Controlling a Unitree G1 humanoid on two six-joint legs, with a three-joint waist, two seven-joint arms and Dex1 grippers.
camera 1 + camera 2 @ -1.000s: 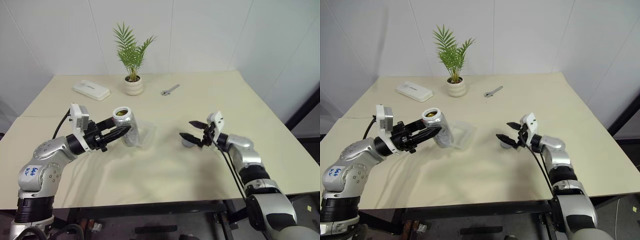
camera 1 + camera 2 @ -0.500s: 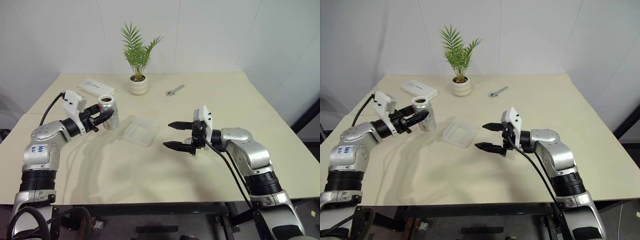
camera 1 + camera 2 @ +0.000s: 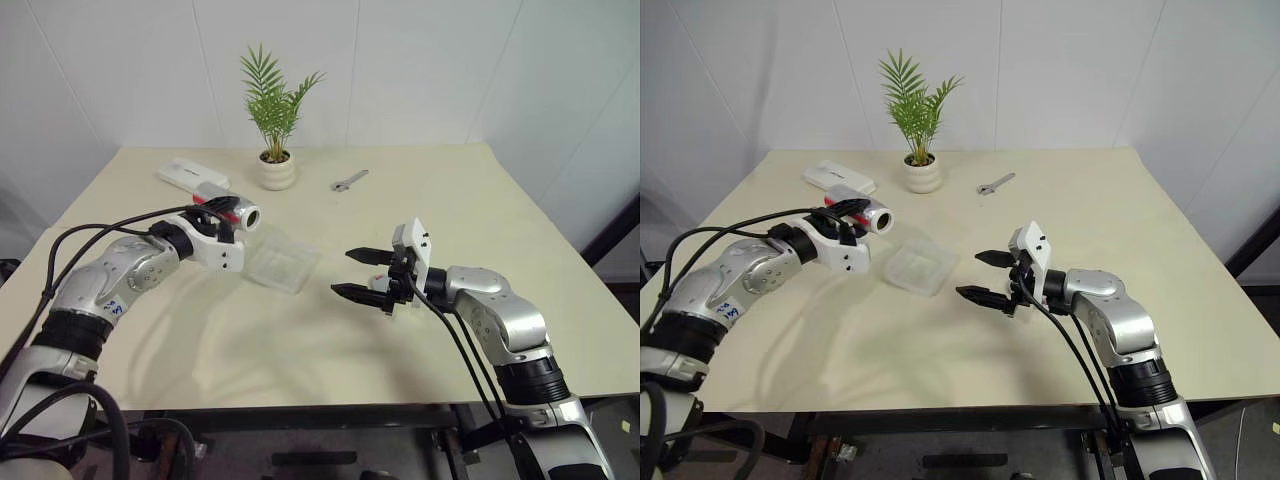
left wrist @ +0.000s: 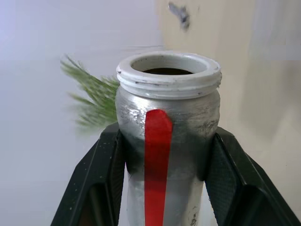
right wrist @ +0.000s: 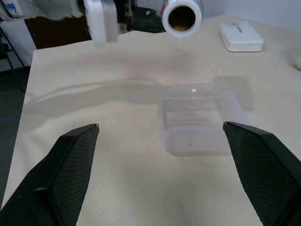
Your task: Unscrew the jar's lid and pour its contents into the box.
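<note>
1. The left gripper [image 3: 228, 212], clamping the lidless silvery jar with a red stripe [image 3: 232, 209], has tipped it level, mouth toward the shallow clear plastic box [image 3: 282, 262].
2. The right gripper [image 3: 362, 273] is hovering wide apart and empty, just beside the box's near edge.
3. The white case [image 3: 186, 177], potted plant [image 3: 274, 112] and wrench [image 3: 346, 180] are sitting well behind, leaving bare table [image 3: 300, 340] in front.

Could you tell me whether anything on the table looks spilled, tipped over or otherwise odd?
Nothing spilled on the table. The open jar lies about level in the shut left gripper, mouth toward the box, which looks empty. That fits pouring.

From the head we are looking forward and down over the table [image 3: 420, 200], while our left wrist camera is hugging the jar [image 4: 167, 141] that our right is facing at twelve o'clock.
</note>
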